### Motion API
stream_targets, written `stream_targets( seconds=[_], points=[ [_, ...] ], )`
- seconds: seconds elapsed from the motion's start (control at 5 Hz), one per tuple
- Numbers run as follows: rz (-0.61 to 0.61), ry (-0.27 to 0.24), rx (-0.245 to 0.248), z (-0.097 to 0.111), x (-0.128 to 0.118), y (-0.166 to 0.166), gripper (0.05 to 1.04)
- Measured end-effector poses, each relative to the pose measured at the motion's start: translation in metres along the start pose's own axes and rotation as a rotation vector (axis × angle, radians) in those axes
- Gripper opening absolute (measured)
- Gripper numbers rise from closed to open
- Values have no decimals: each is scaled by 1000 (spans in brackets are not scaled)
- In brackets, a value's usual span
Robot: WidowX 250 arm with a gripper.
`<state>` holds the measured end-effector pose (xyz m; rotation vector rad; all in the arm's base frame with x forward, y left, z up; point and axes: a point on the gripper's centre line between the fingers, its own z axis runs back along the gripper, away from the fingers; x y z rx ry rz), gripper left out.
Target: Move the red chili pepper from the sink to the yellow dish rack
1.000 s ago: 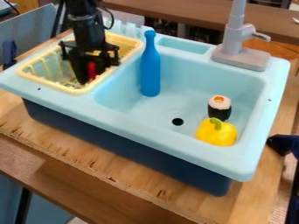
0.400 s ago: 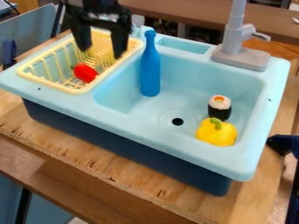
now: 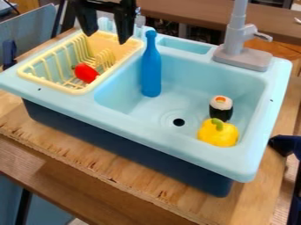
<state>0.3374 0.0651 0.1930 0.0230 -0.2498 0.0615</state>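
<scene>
One red pepper, one blue bottle, one yellow pepper.

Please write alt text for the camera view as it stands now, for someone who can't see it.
An open, empty black claw hangs above a yellow dish rack holding a red toy vegetable. The rack sits at the left of a light-blue toy sink, whose basin holds a blue bottle, a sushi roll and a yellow pepper.
</scene>
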Motion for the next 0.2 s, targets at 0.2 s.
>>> stream_targets(
  seconds=[0.2],
  points=[
    [-50, -15, -67, -4, 5, -18, 1001]
  ],
)
